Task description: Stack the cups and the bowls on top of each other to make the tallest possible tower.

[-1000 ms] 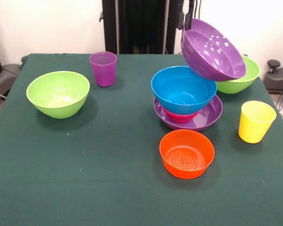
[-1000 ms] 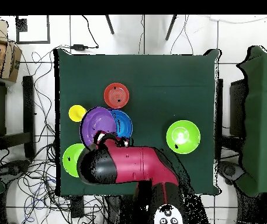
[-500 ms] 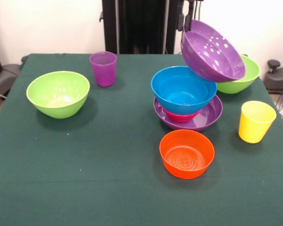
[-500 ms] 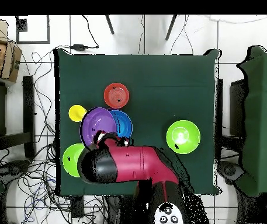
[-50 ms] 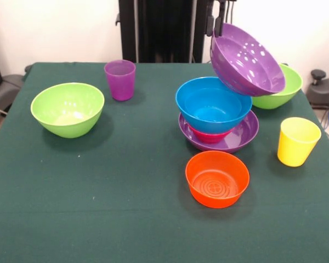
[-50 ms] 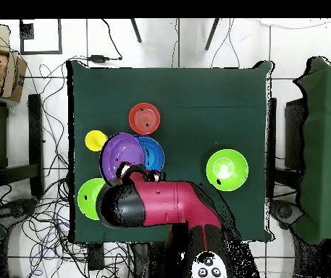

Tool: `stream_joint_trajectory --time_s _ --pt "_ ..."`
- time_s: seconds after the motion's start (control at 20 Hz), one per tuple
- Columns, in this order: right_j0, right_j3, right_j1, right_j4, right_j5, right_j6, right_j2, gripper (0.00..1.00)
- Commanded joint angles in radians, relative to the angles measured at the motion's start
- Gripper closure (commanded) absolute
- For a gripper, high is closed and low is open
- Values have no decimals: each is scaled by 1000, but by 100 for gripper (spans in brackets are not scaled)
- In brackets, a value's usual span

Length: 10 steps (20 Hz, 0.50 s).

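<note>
Seven bowls and two cups showed on the green worktop (image 5: 98, 208), and nearest the front camera sat the small orange bowl (image 5: 217, 179), upright and alone, just in front of the tower (image 5: 218, 118). To its right the yellow cup (image 5: 298, 141) stood upright near the worktop's edge, apart from everything else. The tower itself rested on a wide purple base bowl (image 5: 245, 134), with a small red-pink bowl (image 5: 208, 135) nested in it and the large blue bowl (image 5: 213, 104) seated on top, all mouths up. Well off to the left, a lime green bowl (image 5: 67, 109) stood by itself, and farther back the translucent purple cup (image 5: 120, 80) stood upright. The second wide purple bowl (image 5: 245, 59) hung in the air above and behind the tower's right side, tipped steeply so its mouth faced the front camera, its lower wall appearing close over the blue bowl's rim; whether they touched could not be told. The claw (image 5: 215, 24) reached down to that bowl's upper rim and seemed clamped on it, though its tips were hard to make out. Behind the lifted bowl, the other lime green bowl (image 5: 279, 87) sat on the worktop. From overhead, the red and black arm (image 6: 161, 206) covered the claw.
</note>
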Motion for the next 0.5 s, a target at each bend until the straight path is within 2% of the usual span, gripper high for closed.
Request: stream_joint_trajectory --time_s 0.05,0.5 --pt "11 -22 48 8 89 66 11 100" --pt "7 -15 41 8 83 62 12 100"
